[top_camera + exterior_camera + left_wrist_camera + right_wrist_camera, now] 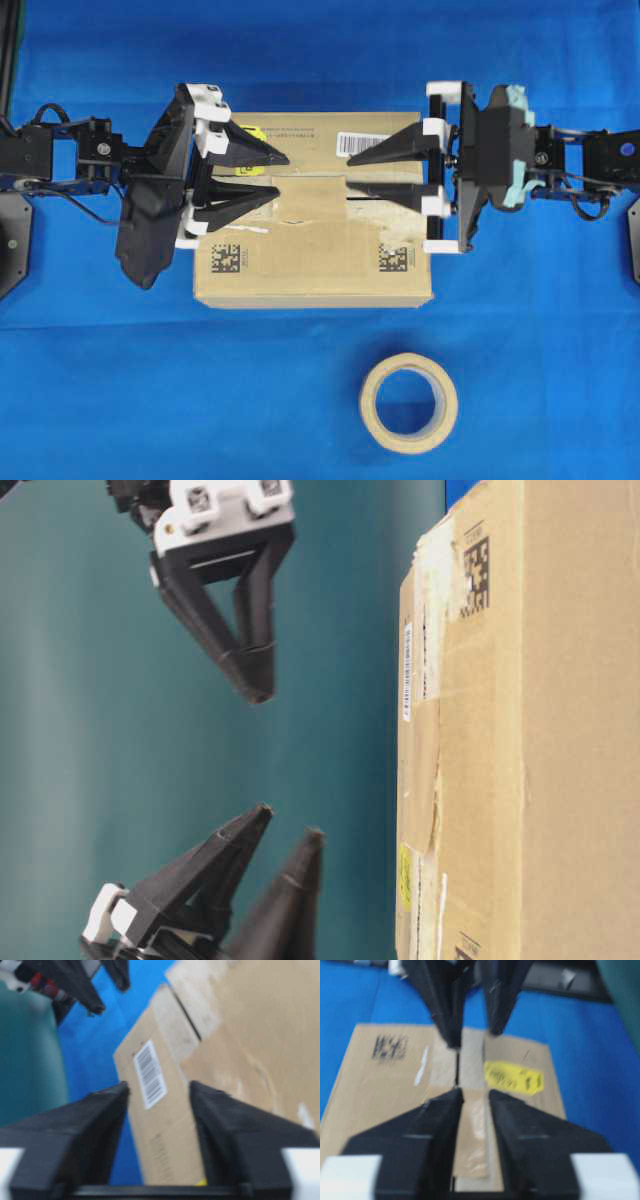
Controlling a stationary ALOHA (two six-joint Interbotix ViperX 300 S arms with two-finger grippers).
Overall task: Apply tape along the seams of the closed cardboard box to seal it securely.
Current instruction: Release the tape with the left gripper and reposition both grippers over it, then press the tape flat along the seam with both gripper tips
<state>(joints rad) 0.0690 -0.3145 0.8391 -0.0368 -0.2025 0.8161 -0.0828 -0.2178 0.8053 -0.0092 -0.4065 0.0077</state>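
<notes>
The cardboard box (315,255) lay closed under both tools, its top carrying a white barcode label (362,142) just beyond the right gripper's (352,172) far fingertip, a yellow sticker (250,137) with small black print too blurred to read beside the left gripper's (282,174) far finger, and two black square codes (227,258) on the nearer flap, one toward each tool. The seams (362,201) ran as a dark slit edged with greyish old tape, starting just by the right gripper's near fingertip. The tape (472,1135), a tan-brown patch, sat over that slit between the two grippers' fingertips. Both grippers hung above the lid with jaws partly apart and nothing between them. A beige tape roll (409,402) lay on the blue cloth (120,390), well clear of the right gripper.
</notes>
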